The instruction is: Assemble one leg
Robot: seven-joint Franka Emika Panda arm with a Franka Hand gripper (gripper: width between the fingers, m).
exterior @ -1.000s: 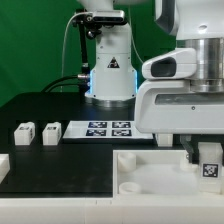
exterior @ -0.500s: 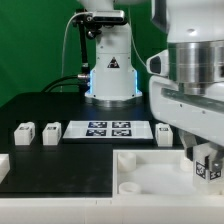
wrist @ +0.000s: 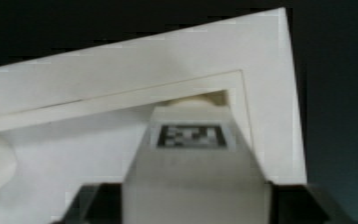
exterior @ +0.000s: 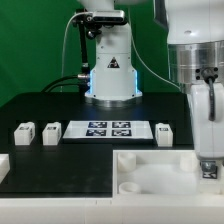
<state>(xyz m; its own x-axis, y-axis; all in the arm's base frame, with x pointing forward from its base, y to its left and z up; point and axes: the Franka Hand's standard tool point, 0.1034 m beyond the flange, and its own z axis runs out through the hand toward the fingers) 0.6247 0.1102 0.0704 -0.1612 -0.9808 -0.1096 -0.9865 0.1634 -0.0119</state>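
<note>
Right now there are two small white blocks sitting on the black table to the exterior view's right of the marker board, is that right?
Not quite: only one small white block sits to the exterior view's right of the marker board. The exterior view shows the pair of blocks on the board's other side.

The table [exterior: 50,105] is showing a matt black surface. The tray [exterior: 150,170] is looking like smooth white plastic with a dull sheen. The leg [wrist: 194,150] is appearing as plain white plastic bearing a printed black-and-white tag. The marker board [exterior: 108,129] is looking flat, white and matt. The robot arm [exterior: 195,45] is gleaming in glossy white casing.
</note>
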